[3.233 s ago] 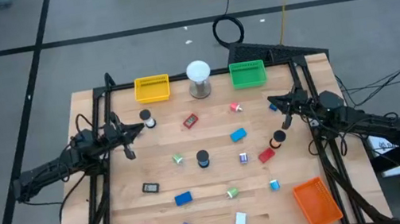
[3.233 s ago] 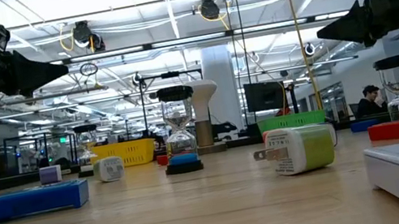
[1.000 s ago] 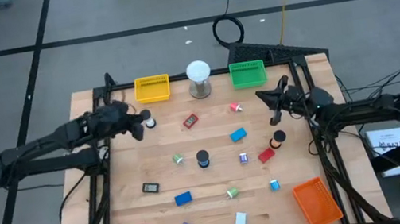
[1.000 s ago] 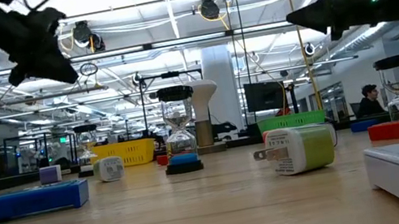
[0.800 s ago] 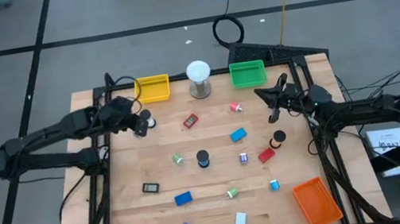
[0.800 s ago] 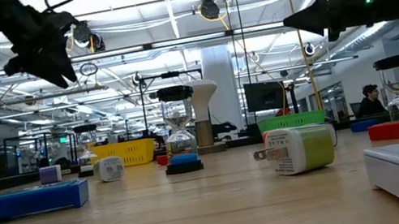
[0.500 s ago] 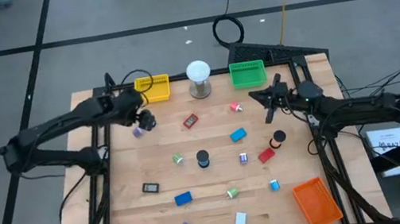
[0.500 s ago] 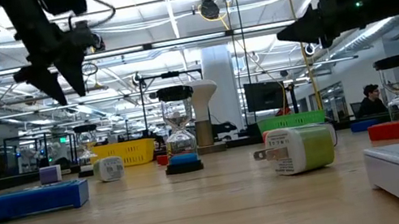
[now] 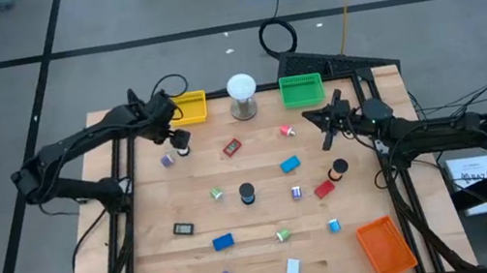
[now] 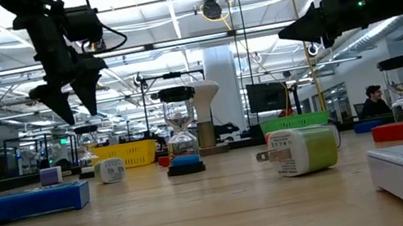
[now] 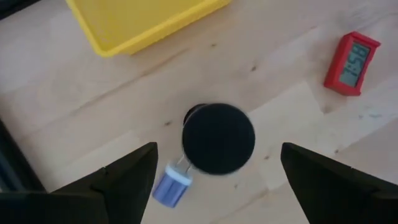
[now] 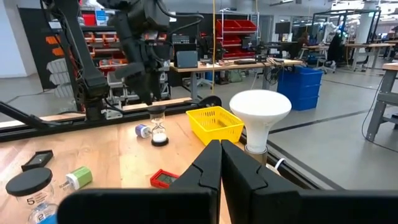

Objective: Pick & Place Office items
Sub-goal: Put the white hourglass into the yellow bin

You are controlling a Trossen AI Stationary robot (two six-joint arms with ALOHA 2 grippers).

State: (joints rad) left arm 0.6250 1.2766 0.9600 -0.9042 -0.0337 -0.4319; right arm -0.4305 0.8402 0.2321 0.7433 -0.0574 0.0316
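Pale wooden worktop (image 9: pixel 260 242) carries a black-capped hourglass (image 11: pixel 217 138) directly under the spread-fingered left end effector (image 11: pixel 214 180), while the right end effector (image 9: pixel 326 129) hovers closed.

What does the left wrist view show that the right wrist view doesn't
Only the left wrist view shows the left pincer from above, open over the hourglass's black top. Only the right wrist view shows the white ball lamp, the shut right pincer and the room behind. Both share the yellow tray, the red timer, the small blue plug and the hourglass.
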